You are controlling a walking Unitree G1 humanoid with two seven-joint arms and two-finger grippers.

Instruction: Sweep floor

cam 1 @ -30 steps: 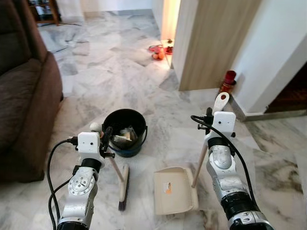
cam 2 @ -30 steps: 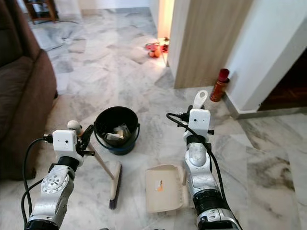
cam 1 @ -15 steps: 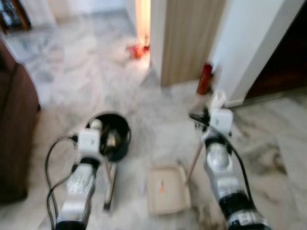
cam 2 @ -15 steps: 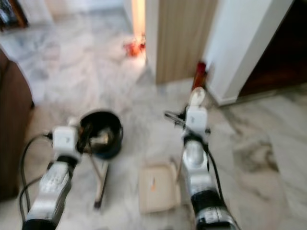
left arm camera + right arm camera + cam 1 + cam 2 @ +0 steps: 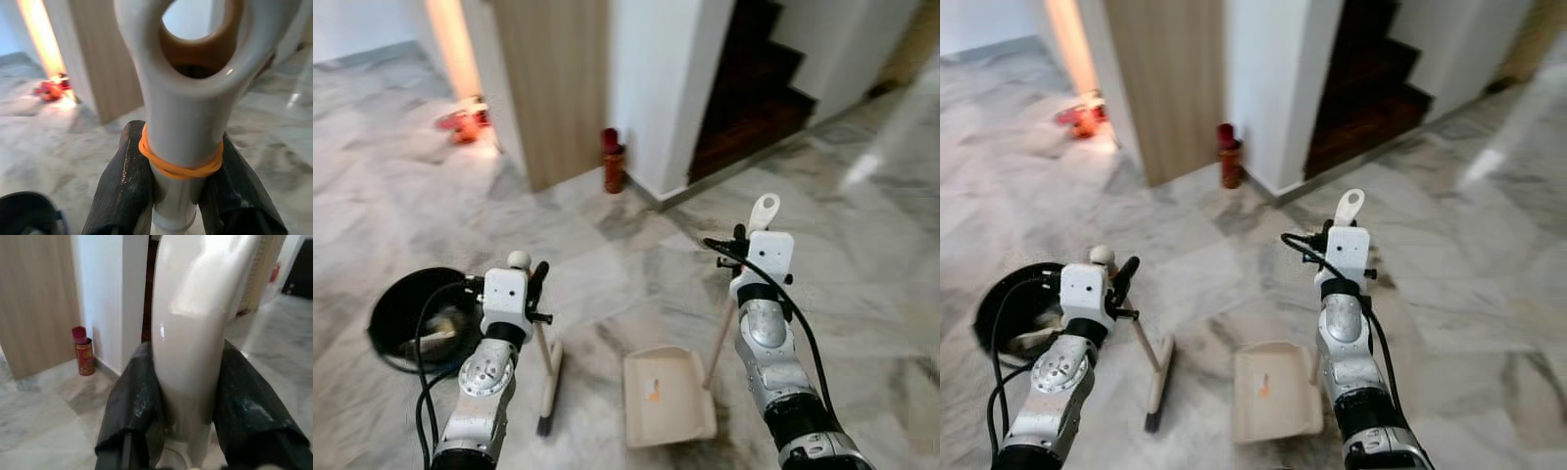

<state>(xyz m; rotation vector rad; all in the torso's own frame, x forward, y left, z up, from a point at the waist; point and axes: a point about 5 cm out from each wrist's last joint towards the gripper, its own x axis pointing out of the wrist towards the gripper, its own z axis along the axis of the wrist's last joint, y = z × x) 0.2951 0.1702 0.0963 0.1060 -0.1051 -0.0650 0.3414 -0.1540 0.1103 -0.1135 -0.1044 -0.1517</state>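
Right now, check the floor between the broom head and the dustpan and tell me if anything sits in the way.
Nothing visible does. The broom, held by the left gripper, rests its head on bare marble floor beside the dustpan, held by the right gripper. The black bucket sits off to the robot's left, outside that gap.

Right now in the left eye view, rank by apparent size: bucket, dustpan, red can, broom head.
1. Bucket, though the left arm hides part of it.
2. Dustpan; close to the bucket, so this order is unsure.
3. Broom head.
4. Red can, farthest from the camera, so it may only look smallest.
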